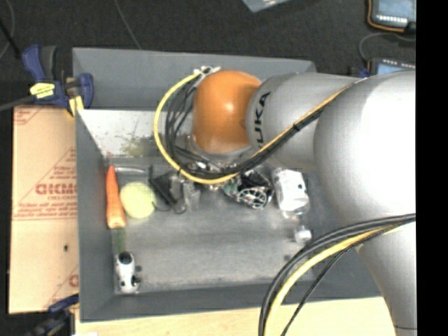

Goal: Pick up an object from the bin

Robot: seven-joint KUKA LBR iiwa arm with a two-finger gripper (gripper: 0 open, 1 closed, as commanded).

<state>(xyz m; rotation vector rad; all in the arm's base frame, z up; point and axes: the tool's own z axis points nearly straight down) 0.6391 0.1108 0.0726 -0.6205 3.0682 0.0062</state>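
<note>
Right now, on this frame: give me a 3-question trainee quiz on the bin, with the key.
1. True or false: the orange carrot-shaped thing lies along the left wall of the bin.
2. Multiple choice: which thing lies nearest the end effector?
A) the yellow-green ball
B) the small white-and-black thing in the view's lower-left corner
C) the white thing at the bin's right side
3. Fill in: in this view, the yellow-green ball lies just to the ___ of the orange carrot-shaped thing.

Key: 1 true; 2 A; 3 right.
</note>
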